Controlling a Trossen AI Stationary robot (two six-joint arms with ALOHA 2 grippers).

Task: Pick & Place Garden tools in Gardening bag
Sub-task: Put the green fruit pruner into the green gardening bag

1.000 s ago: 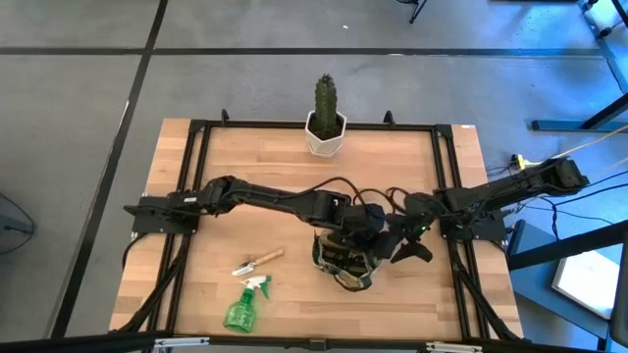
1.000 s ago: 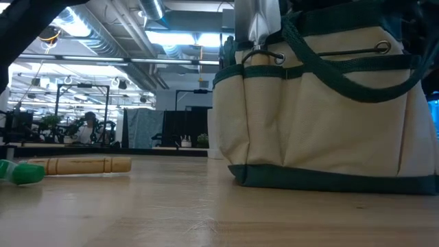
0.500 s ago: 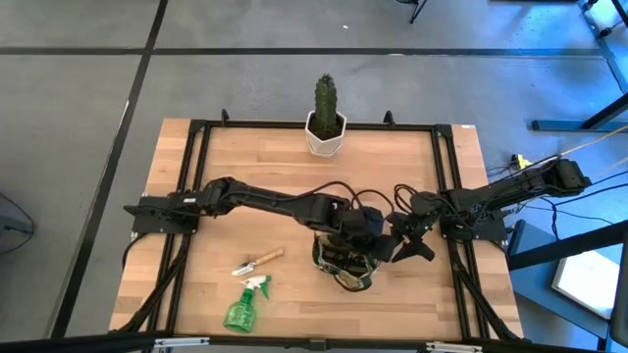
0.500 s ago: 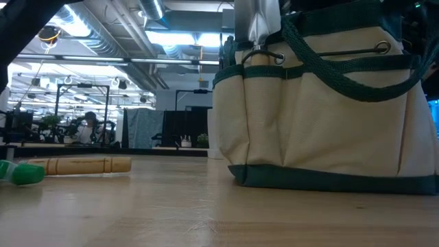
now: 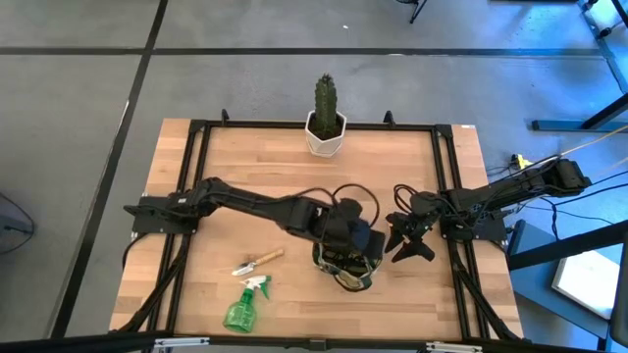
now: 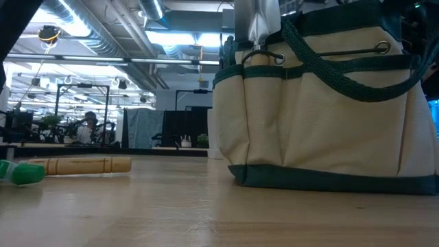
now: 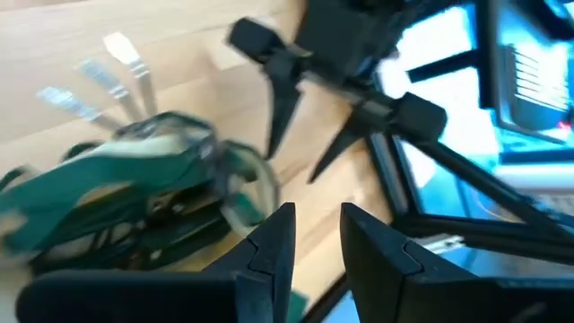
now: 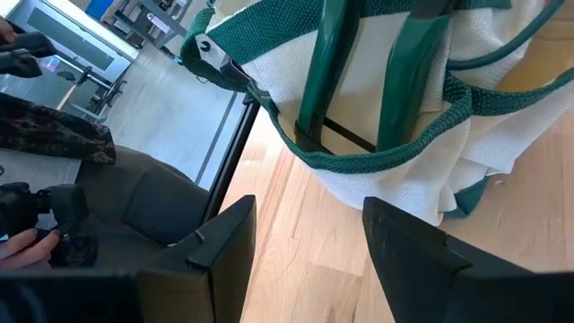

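Note:
The gardening bag stands on its base near the table's right middle; it fills the right half of the low view. Silver tool heads stick up out of it. My left gripper hovers over the bag, fingers a little apart and empty. My right gripper is open and empty just right of the bag, facing its side. A wooden-handled trowel and the green spray bottle lie flat on the table, left of the bag.
A green cactus in a white pot stands at the far edge. A black frame runs around the table top. Bare wood lies between the bag and the cactus. A person's hand shows beyond the table.
My left gripper has risen a little and shifted slightly toward the far edge, staying above the bag. My right gripper has stayed still. The bag, trowel and spray bottle have stayed where they were.

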